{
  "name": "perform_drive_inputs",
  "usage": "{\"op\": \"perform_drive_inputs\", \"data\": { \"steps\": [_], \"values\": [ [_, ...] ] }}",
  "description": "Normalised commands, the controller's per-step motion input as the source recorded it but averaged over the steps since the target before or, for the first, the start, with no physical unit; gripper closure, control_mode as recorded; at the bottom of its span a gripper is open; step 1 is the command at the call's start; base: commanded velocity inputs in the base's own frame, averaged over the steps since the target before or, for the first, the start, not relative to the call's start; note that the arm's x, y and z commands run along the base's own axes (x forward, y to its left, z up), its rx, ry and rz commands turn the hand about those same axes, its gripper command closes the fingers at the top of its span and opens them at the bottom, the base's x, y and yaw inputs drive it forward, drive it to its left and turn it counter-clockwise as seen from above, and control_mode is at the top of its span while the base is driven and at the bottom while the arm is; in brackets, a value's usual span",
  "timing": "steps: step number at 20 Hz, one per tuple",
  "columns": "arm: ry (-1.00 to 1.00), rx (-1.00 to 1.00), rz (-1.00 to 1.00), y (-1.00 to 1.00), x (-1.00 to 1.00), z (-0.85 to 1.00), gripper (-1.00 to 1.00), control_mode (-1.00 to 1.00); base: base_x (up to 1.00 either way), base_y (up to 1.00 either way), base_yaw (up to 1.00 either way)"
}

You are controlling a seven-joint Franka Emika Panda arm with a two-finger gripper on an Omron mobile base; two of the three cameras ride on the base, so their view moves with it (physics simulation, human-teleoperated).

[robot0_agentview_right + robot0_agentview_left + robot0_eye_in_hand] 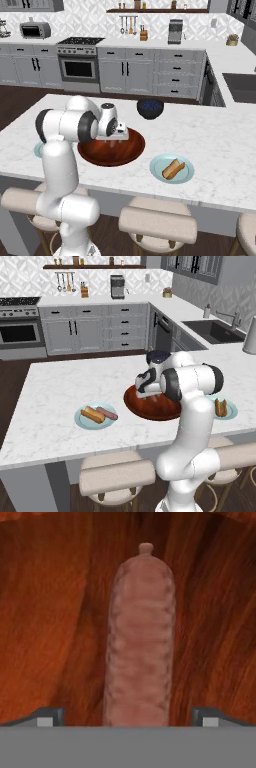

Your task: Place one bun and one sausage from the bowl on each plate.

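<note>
At the near edge of the island counter [50, 391], the two plates are in different states. The left plate [83, 421] carries a bun [92, 415] and a sausage [107, 413] side by side; the right plate [186, 176] carries a second bun [173, 168] alone, so it lacks its sausage. Between the plates, slightly farther back, sits the wooden bowl [131, 153], with the gripper [128, 718] lowered into it. The jaws stand fully apart and hold nothing. In the hand view the remaining sausage [141, 637] lies on the bowl floor, running lengthwise between the two fingertips [47, 717] (one to each side, neither touching it). Judged step: grasping this sausage. Recommended: descend straight until the tips flank the sausage's middle, close squarely across its width, then lift clear of the bowl rim before swinging right. A dark bowl [150, 107] stands beyond, not involved.
</note>
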Motion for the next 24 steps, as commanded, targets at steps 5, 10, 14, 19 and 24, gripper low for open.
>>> {"op": "perform_drive_inputs", "data": {
  "steps": [5,10,14,19,24],
  "values": [
    [0.0,0.0,0.01,0.0,0.0,-0.08,1.0,-1.0,0.0,0.0,0.0],
    [-0.01,0.01,0.0,-0.03,-0.25,0.21,1.0,-1.0,0.0,0.0,0.0],
    [-0.06,0.04,-0.01,-0.26,-0.56,0.75,1.0,-1.0,0.0,0.0,0.0],
    [0.0,0.07,-0.05,-0.63,-0.51,0.56,1.0,-1.0,0.0,0.0,0.0],
    [0.0,0.06,-0.13,-0.83,-0.35,0.27,1.0,-1.0,0.0,0.0,0.0]
  ]
}}
